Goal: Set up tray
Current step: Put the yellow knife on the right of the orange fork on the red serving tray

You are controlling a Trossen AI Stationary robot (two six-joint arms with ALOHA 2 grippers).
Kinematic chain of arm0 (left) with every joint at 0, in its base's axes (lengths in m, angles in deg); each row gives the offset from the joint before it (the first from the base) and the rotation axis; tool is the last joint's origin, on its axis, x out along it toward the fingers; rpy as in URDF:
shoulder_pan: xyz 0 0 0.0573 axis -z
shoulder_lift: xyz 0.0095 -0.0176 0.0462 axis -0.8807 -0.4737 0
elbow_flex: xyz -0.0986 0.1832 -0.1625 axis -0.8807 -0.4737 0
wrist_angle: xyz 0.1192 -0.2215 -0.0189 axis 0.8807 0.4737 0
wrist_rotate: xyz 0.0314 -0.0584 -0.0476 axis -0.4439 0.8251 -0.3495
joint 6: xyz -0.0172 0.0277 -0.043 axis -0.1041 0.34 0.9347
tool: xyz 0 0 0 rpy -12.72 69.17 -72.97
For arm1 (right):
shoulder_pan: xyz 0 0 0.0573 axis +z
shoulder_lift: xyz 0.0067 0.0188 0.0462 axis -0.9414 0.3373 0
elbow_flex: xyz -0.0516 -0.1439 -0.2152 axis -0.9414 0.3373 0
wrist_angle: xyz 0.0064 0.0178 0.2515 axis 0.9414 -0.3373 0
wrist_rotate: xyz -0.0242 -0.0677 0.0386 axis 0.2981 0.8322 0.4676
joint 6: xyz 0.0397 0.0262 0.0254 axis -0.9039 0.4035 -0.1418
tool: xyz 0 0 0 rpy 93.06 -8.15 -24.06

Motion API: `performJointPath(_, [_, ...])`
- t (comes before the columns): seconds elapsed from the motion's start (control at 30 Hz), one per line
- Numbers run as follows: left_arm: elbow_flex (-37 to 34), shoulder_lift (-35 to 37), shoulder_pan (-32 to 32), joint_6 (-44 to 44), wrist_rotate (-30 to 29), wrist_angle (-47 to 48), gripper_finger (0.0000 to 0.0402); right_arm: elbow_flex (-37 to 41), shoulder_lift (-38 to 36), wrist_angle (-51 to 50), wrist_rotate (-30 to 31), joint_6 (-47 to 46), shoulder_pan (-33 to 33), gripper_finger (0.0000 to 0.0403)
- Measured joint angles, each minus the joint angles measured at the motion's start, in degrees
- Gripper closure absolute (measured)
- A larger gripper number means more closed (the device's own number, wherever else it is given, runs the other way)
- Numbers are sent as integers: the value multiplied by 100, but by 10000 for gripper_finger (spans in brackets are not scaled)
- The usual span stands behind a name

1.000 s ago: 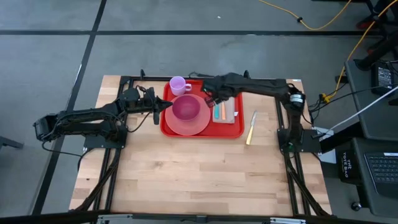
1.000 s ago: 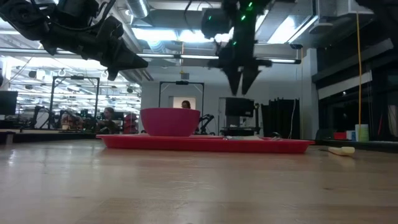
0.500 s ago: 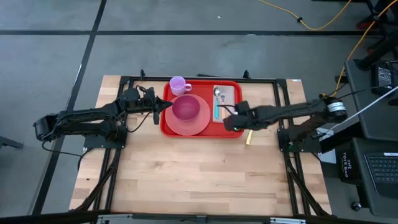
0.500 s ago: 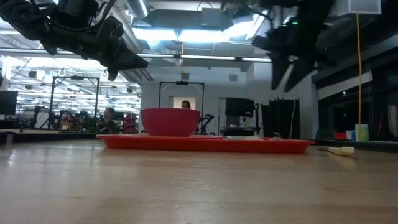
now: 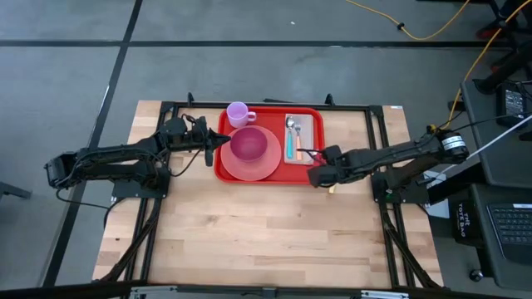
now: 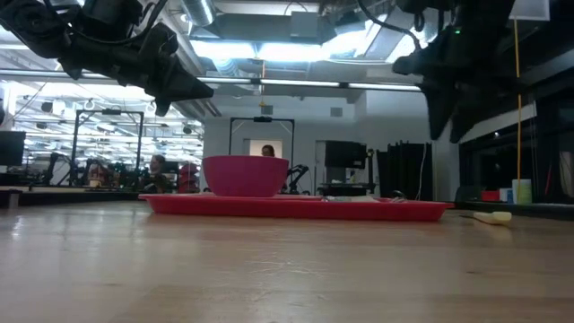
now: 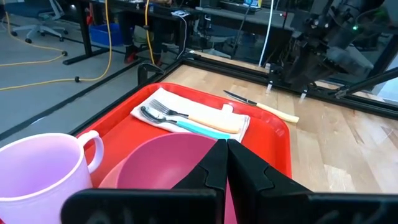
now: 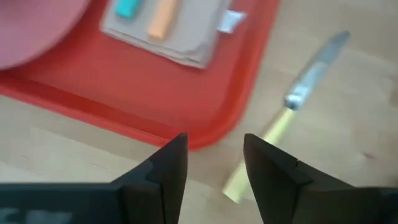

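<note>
The left gripper [image 5: 223, 140] hangs with its fingers pressed together and nothing between them, just off the left edge of the tray [image 5: 309, 174], likely waiting. On the tray, left to right, sit a pink mug [image 5: 238, 113], a magenta bowl [image 5: 248, 144] on a salmon plate [image 5: 249, 169], and a napkin [image 5: 303, 124] carrying a fork and spoon, laid like a place setting. The right gripper [image 5: 317, 176], fingers spread and empty, hovers above the tray's front right corner, apparently heading for the knife [image 8: 297, 95] lying on the wooden table [image 5: 249, 241] just beside the tray. The tray is bright red, rectangular, round-cornered with a raised rim, at the table's far middle.
</note>
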Motion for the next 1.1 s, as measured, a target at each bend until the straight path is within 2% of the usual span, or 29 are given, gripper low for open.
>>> performJointPath(0.23, [0,1,-1,-1,1,2,397,0,0,-583,-139,-606,2,242])
performJointPath(0.5, [0,-1,0,-77,-1,2,398,42,-1,-530,-192,-1033,0,242])
performJointPath(0.73, [0,-1,-1,-90,1,-39,398,888,7,123,-787,-1566,-4,242])
performJointPath(0.87, [0,0,0,-239,22,-32,397,1327,2,553,-817,-1644,-101,242])
performJointPath(1.0, [0,-2,-1,-634,412,19,398,1554,2,622,-1069,-1647,-302,242])
performJointPath(1.1, [0,-1,1,-815,891,-129,398,1591,2,645,-993,-1638,-434,242])
